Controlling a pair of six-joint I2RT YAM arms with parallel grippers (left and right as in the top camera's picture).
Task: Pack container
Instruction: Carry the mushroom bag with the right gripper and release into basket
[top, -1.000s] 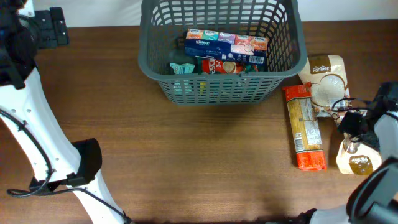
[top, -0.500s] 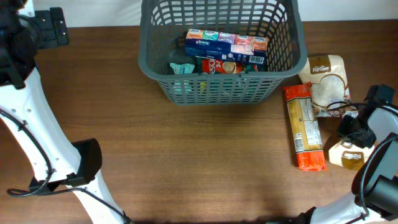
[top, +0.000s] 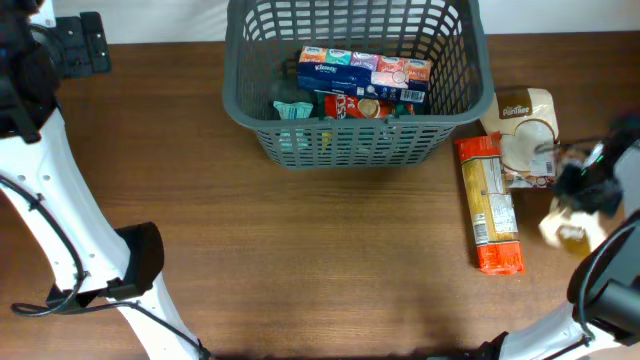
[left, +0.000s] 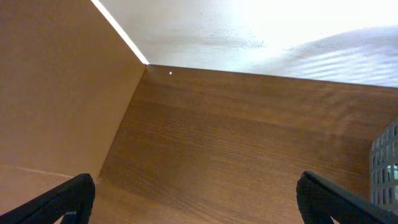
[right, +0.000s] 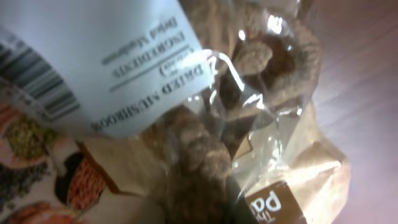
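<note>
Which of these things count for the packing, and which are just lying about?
Job: container, tissue pack and red box inside it; pasta packet, beige bag, dried mushroom bag beside it.
Lying about: nothing stray visible; left gripper open, unused.

The overhead camera looks straight down on the whole worktop, the left wrist camera looks low across its bare corner, catching the edge of the basket that both views share, and the right wrist camera sits right up against a mushroom bag.

dark grey lattice-sided container, upright, top centre of tabletop, rounded corners, several colourful packets inside
</note>
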